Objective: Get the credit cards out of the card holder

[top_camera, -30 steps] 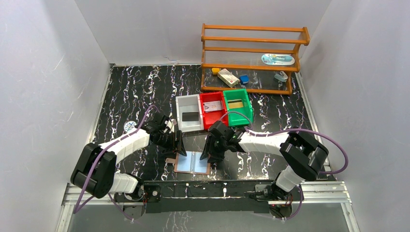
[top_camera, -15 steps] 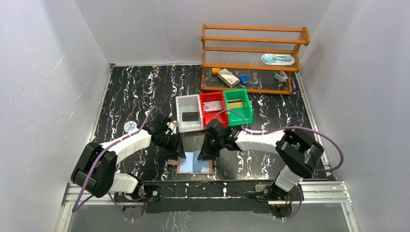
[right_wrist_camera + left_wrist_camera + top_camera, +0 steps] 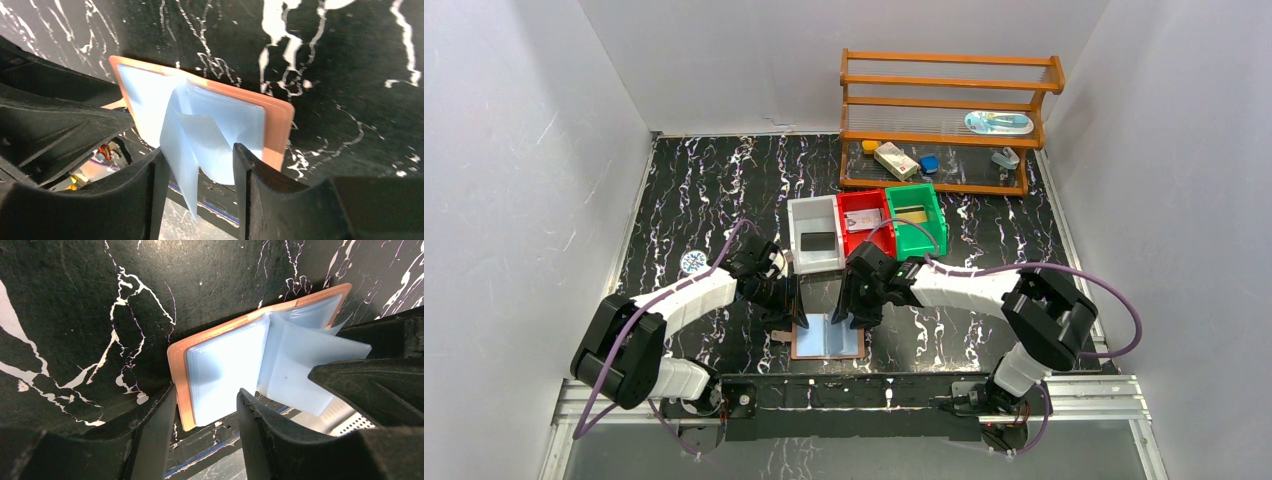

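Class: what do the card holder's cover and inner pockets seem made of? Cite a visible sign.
Card holder cover: matte tan, probably leather or imitation; no shine. Inner pockets: pale blue, translucent, likely soft plastic; glossy leaves curl upward.

A robotics lab test cell, seen from above.
Plain white panel walls box in a black marbled tabletop; two robot arms trailing purple cables are bolted to a metal rail along the near edge. At the far right stands a wooden rack of small objects, with a white bin, a red bin and a green bin just in front.
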You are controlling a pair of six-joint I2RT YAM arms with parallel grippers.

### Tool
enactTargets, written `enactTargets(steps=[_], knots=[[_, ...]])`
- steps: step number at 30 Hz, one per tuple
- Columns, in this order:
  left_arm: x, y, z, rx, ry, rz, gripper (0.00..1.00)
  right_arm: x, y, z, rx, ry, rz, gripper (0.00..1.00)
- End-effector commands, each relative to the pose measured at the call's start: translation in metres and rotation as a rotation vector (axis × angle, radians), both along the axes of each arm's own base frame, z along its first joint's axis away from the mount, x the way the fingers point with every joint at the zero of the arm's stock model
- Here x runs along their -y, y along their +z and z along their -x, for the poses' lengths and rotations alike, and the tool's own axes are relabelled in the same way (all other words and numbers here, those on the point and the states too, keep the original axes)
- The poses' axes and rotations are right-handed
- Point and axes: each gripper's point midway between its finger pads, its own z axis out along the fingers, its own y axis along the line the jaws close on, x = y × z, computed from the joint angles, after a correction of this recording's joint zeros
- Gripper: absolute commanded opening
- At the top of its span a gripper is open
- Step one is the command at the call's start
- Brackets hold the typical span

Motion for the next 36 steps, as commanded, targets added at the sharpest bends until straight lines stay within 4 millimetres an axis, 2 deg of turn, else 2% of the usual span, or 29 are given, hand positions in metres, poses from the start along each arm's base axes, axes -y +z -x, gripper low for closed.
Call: enactTargets(steps=[1,7,18,23,31,36], knots=[[0.0,0.002,0.006,-0.011,-0.003,0.006,0.46,0.017,0.013,-0.004,0.055,-0.014,0.078,0.58],[0.001,0.002,0.006,-0.011,-0.004,0.008,0.46,0.015,0.01,0.0,0.036,-0.001,0.074,0.6],[0.001,0.002,0.006,-0.014,-0.008,0.011,0.45,0.003,-0.014,0.01,-0.043,0.029,0.055,0.6],[0.002,0.003,0.006,-0.014,-0.009,0.014,0.45,0.0,-0.017,0.011,-0.047,0.043,0.072,0.62],[0.002,0.004,0.007,-0.011,-0.008,0.016,0.44,0.014,-0.016,0.003,0.05,0.043,0.243,0.66],[0.002,0.004,0.007,-0.014,-0.002,0.017,0.42,0.013,-0.032,0.008,0.061,0.08,0.342,0.65]])
